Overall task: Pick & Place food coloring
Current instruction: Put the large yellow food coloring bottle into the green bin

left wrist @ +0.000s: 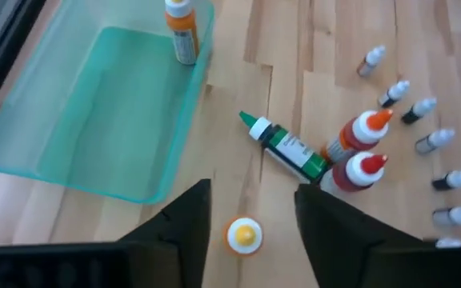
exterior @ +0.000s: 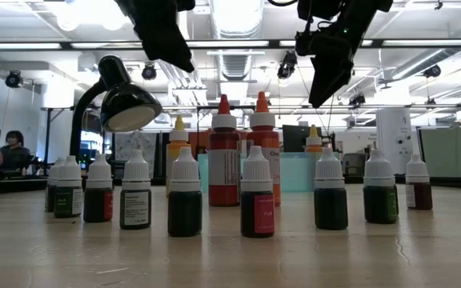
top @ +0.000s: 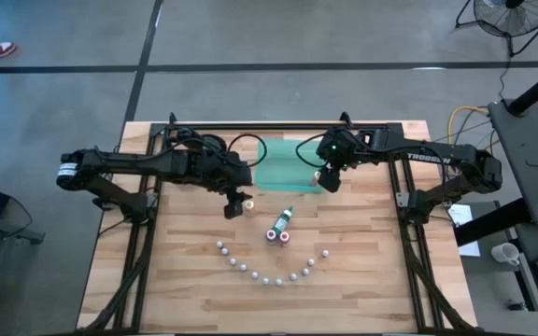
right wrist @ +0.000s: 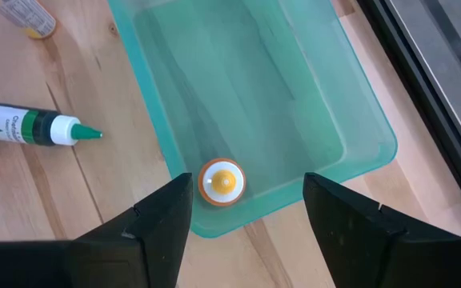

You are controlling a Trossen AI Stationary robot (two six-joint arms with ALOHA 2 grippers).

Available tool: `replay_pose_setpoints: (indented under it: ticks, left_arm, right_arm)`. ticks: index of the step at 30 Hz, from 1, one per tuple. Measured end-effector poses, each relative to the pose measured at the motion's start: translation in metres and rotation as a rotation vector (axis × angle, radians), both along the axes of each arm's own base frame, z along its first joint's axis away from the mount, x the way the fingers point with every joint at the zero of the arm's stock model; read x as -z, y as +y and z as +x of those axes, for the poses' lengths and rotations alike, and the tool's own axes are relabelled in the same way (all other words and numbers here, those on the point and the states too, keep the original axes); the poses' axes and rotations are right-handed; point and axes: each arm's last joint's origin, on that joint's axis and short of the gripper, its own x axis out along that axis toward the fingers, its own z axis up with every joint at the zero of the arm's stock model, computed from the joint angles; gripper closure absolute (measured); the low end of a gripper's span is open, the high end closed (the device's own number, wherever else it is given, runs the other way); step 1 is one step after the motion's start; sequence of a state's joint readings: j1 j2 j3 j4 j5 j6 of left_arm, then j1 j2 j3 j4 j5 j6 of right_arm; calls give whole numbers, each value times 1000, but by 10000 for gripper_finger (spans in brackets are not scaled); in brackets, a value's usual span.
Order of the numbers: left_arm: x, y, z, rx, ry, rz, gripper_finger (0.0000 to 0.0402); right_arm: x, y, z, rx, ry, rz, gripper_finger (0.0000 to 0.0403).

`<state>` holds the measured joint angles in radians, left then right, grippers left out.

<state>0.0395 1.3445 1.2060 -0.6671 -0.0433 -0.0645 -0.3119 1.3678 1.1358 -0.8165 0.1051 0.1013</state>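
Observation:
A flat translucent green tray (top: 276, 173) lies at the table's far middle. A yellow-capped bottle (right wrist: 221, 182) stands in its right near corner. My right gripper (right wrist: 246, 178) hangs open above that bottle, and the low view shows it well clear of it. My left gripper (left wrist: 252, 188) is open above a yellow-capped bottle (left wrist: 244, 236) that stands on the wood near the tray's left near corner. A green bottle (left wrist: 286, 148) lies on its side. Two red and orange bottles (left wrist: 357, 152) stand beside it. Several small white-capped bottles (top: 264, 275) stand in an arc nearer the front.
The arms' dark frame rails (top: 148, 233) run along the table's left, right and far sides. Bare wood (top: 185, 299) lies left and right of the arc of bottles. In the low view, a desk lamp (exterior: 126, 104) and a seated person (exterior: 10, 148) are in the room behind.

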Motion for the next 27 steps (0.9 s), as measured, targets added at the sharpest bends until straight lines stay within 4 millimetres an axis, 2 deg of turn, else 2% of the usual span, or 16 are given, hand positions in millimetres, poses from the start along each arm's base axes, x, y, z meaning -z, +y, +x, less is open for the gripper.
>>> replay_pose_setpoints:
  ticks: [4,11,27]
  left_arm:
    - [9,-1,0,83,54,63,224]
    - [42,-1,4,179,179,125,223]
    - [76,0,23,186,288,124,223]
  right_arm:
    - [0,0,0,-5,6,0,174]
    - [1,1,-1,-9,20,4,174]
    - [1,1,-1,0,16,10,174]
